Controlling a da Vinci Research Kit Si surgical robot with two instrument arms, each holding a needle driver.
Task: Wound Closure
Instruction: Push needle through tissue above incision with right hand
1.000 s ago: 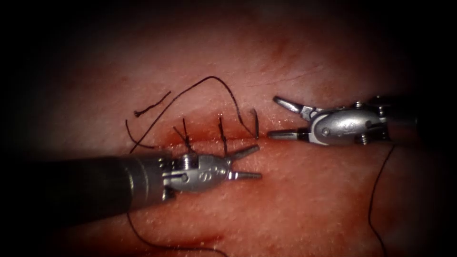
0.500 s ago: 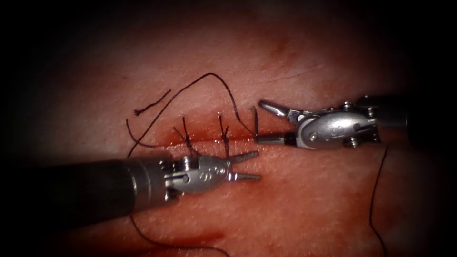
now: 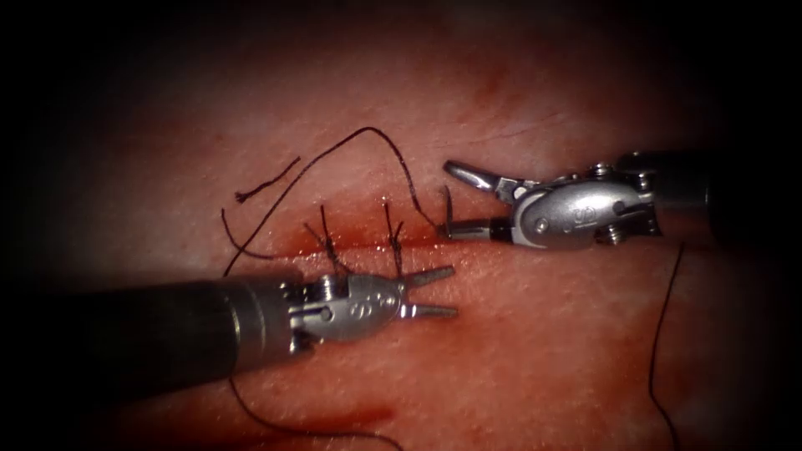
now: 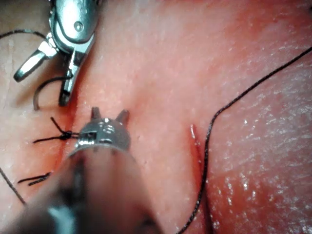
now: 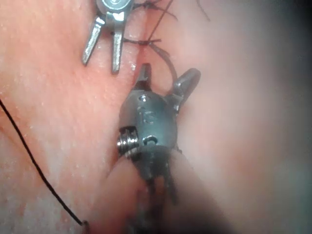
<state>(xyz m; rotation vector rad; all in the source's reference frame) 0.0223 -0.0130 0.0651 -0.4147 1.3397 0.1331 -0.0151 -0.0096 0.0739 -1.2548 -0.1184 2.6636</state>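
Observation:
The cut (image 3: 359,244) runs across the tissue (image 3: 518,351) and carries two dark stitches (image 3: 327,238). A short dark arc of needle (image 3: 447,209) stands at the cut's right end, its lower end at the tissue; I cannot tell how deep it sits. My right tool (image 3: 451,199) is open, one jaw on each side of the needle, holding nothing. The same right tool (image 5: 168,75) and needle (image 5: 165,61) show in the right wrist view. My left tool (image 3: 453,291) lies just below the cut, open and holding nothing, also as (image 4: 108,114). Thread (image 3: 368,134) loops leftward from the needle.
A cut thread end (image 3: 267,182) lies up and left of the stitches. Another thread strand (image 3: 660,334) runs down the tissue at the right. Red fluid (image 3: 351,416) pools along the cut and near the lower edge. The left shaft (image 3: 150,330) covers the lower left.
The right tool has moved left, and its open jaws now straddle the needle. The left tool has hardly moved; its jaws have narrowed a little.

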